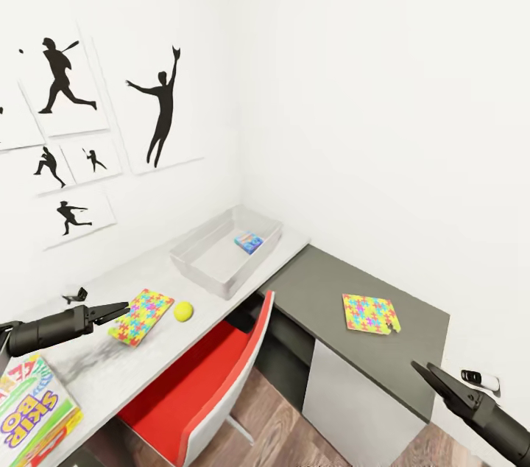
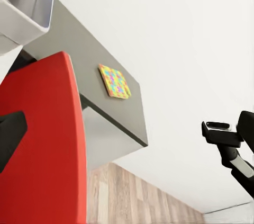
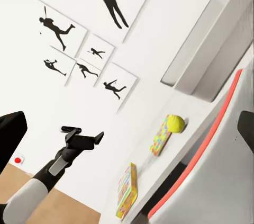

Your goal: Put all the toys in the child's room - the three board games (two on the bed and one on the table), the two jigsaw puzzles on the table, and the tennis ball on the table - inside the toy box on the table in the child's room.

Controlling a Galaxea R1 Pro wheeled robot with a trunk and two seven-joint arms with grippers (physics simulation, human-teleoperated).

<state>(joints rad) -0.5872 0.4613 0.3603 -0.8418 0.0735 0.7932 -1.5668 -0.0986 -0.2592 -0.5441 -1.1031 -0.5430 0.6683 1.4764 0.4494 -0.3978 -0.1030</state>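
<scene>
The clear toy box point(image 1: 197, 255) stands at the back of the white table and holds a small blue item point(image 1: 248, 241). A colourful jigsaw puzzle point(image 1: 142, 315) lies beside the yellow tennis ball point(image 1: 183, 311). My left gripper point(image 1: 124, 309) hovers open just left of that puzzle, holding nothing. A second jigsaw puzzle point(image 1: 370, 313) lies on the grey desk point(image 1: 324, 290). My right gripper point(image 1: 430, 377) is open, low at the right, off the desk's near corner. A Skip-Bo board game point(image 1: 33, 408) lies at the table's near left end. The right wrist view takes in the ball point(image 3: 176, 123) and board game point(image 3: 127, 189).
A red chair point(image 1: 213, 378) is tucked under the white table point(image 1: 96, 371), between both arms. Silhouette posters point(image 1: 158, 110) hang on the left wall. The grey desk sits lower and runs along the right wall. Wood floor point(image 1: 272, 430) shows beneath.
</scene>
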